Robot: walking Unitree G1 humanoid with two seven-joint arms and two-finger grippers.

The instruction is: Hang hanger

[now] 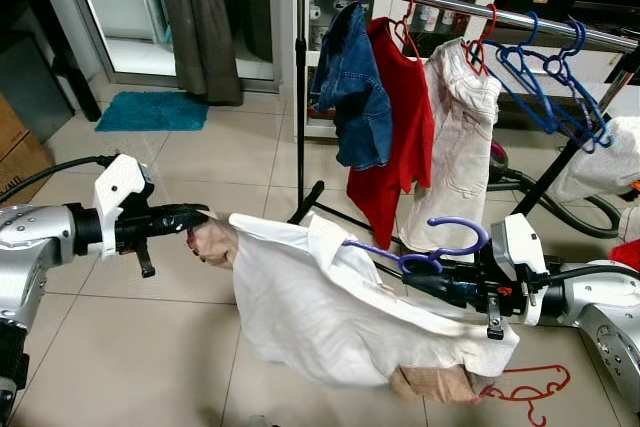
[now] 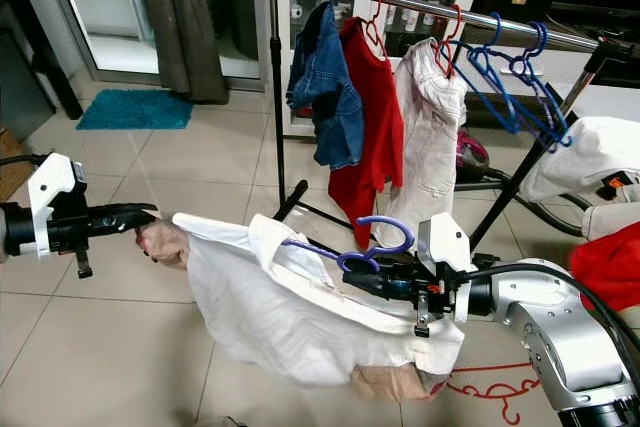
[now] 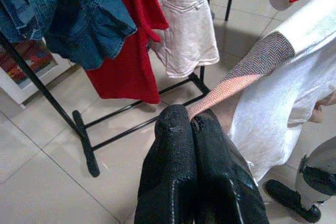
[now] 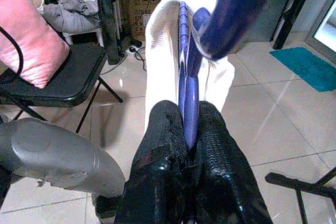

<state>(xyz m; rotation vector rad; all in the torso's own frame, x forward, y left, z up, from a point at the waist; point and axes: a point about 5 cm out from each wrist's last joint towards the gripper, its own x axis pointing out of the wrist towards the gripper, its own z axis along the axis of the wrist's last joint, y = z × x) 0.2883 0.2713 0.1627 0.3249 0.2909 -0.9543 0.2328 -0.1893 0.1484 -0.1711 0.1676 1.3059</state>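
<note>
right gripper (image 1: 455,282) clamped on purple hanger (image 1: 440,247), white shirt (image 1: 330,317) already draped on it | left gripper (image 1: 190,219) pinched shut on the shirt's far edge, holding it out above the floor | beyond: rail (image 1: 450,2), gap between hung clothes | left: lift, hook over rail.

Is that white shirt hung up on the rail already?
Not yet. The white shirt sags between both grippers, its purple hanger below the rail.
</note>
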